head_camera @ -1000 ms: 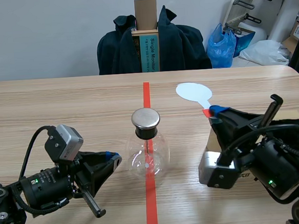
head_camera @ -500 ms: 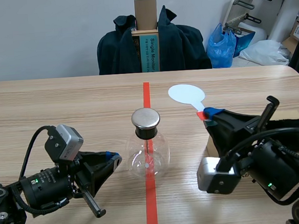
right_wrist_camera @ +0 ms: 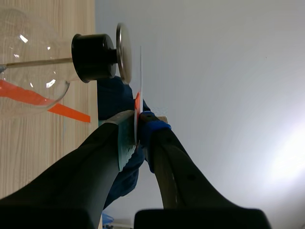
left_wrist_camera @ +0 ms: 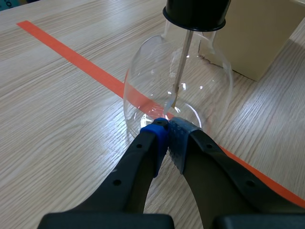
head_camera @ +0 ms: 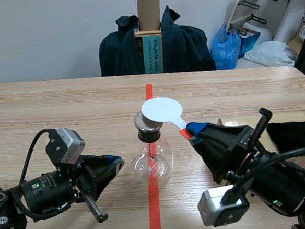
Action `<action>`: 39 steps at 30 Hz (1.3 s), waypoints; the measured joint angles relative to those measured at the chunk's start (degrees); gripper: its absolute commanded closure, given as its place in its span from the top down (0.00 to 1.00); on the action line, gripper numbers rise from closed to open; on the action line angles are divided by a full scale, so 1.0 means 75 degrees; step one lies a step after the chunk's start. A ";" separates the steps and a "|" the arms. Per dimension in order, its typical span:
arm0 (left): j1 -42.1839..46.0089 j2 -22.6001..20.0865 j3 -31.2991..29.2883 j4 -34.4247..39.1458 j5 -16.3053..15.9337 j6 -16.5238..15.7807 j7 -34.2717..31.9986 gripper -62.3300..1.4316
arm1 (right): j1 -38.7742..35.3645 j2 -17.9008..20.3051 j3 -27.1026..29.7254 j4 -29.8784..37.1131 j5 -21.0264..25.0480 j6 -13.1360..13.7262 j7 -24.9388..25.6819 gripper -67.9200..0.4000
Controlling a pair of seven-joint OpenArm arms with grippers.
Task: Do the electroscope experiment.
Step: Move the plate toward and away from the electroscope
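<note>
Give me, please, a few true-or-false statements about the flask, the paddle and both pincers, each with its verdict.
1. The right pincer is shut on the paddle. True.
2. The paddle's disc hangs far from the cap of the flask. False: it is held close above the cap.
3. The left pincer is wide open. False: it is shut, its tips at the flask's base.
4. The flask stands on the tape. True.
</note>
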 measured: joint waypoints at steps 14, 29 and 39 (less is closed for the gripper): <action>0.0000 0.0000 0.0000 0.0000 0.0000 0.0000 -0.0003 0.07 | 0.0017 0.0000 0.0000 0.0000 -0.0102 0.0000 0.0650 0.02; 0.0000 0.0000 0.0000 0.0000 0.0000 0.0000 -0.0003 0.07 | 0.0017 0.0000 0.0000 0.0000 -0.0143 0.0000 -0.0044 0.02; 0.0000 0.0000 0.0000 0.0000 0.0000 0.0000 -0.0003 0.07 | 0.0017 0.0000 0.0000 0.0000 -0.0111 0.0003 -0.1708 0.02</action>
